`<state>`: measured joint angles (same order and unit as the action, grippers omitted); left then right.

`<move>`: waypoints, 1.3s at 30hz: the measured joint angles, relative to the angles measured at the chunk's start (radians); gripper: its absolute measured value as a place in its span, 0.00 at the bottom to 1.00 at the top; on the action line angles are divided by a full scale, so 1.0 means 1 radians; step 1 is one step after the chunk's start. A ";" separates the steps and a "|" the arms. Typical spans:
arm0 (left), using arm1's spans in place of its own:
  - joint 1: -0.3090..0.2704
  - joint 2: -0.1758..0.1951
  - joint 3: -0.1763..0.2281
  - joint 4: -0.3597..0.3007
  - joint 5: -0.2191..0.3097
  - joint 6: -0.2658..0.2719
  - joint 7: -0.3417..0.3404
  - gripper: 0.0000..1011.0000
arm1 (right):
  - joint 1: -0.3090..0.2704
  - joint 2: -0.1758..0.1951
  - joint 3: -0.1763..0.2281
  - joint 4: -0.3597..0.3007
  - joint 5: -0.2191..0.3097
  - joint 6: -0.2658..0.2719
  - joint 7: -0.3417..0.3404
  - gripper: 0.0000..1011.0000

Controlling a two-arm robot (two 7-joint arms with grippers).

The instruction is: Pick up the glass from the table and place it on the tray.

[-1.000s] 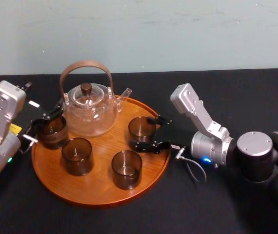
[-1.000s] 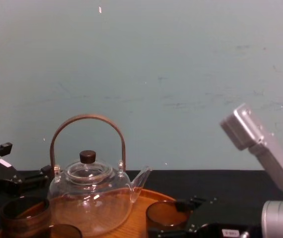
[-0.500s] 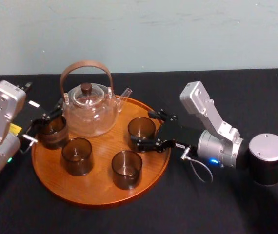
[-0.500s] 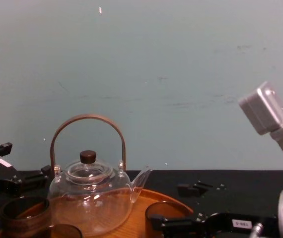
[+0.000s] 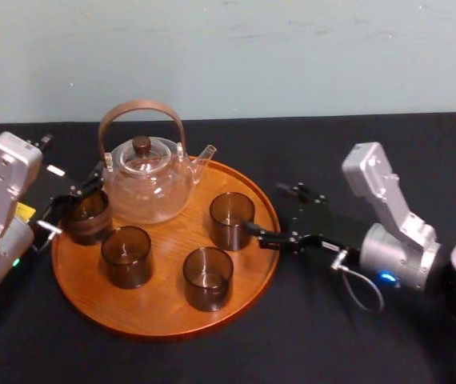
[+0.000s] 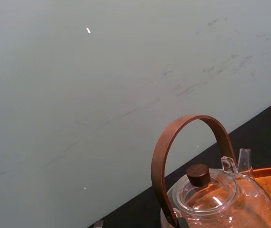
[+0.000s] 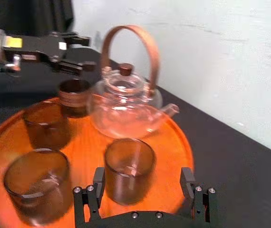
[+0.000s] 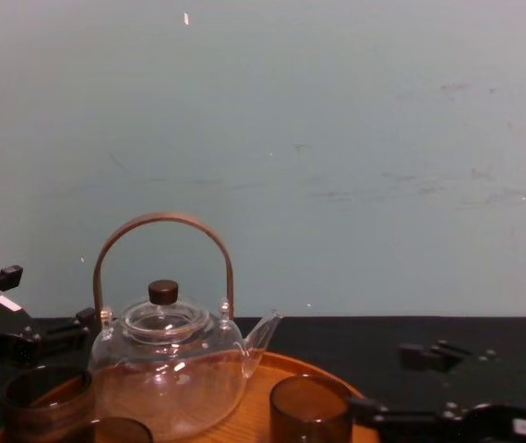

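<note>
The glass [image 5: 231, 220] [image 7: 128, 168] [image 8: 309, 408], a smoky brown tumbler, stands upright on the right side of the round wooden tray [image 5: 164, 304] [image 7: 173, 142]. My right gripper [image 5: 262, 208] [image 7: 143, 175] [image 8: 379, 380] is open just to the right of it, at the tray's rim, with its fingers apart from the glass. At the tray's left edge my left gripper [image 5: 72, 206] [image 7: 85, 51] is open beside another brown glass [image 5: 88, 216] [image 7: 73, 97].
A clear glass teapot [image 5: 144, 180] [image 6: 211, 199] [image 7: 126, 102] [image 8: 166, 378] with an arched brown handle stands at the back of the tray. Two more brown glasses [image 5: 126, 256] [image 5: 208, 278] stand at the tray's front. Black cloth covers the table [image 5: 332, 320].
My right gripper has drawn back to the right, off the glass, which stays standing on the tray. The left arm has not moved.
</note>
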<state>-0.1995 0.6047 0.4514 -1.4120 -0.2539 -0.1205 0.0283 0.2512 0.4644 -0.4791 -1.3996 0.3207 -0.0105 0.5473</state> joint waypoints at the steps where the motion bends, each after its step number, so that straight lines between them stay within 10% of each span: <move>1: 0.000 0.000 0.000 0.000 0.000 0.000 0.000 0.99 | -0.012 0.009 0.013 -0.006 0.001 -0.006 -0.011 0.99; 17: 0.000 0.000 0.000 0.000 0.000 0.000 0.000 0.99 | -0.076 0.046 0.121 0.024 0.056 -0.039 -0.034 0.99; 39: 0.000 0.000 0.000 0.000 0.000 0.000 0.000 0.99 | -0.067 0.030 0.127 0.055 0.046 -0.032 -0.050 0.99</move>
<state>-0.1995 0.6047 0.4514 -1.4120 -0.2539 -0.1205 0.0283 0.1840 0.4946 -0.3522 -1.3443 0.3663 -0.0425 0.4976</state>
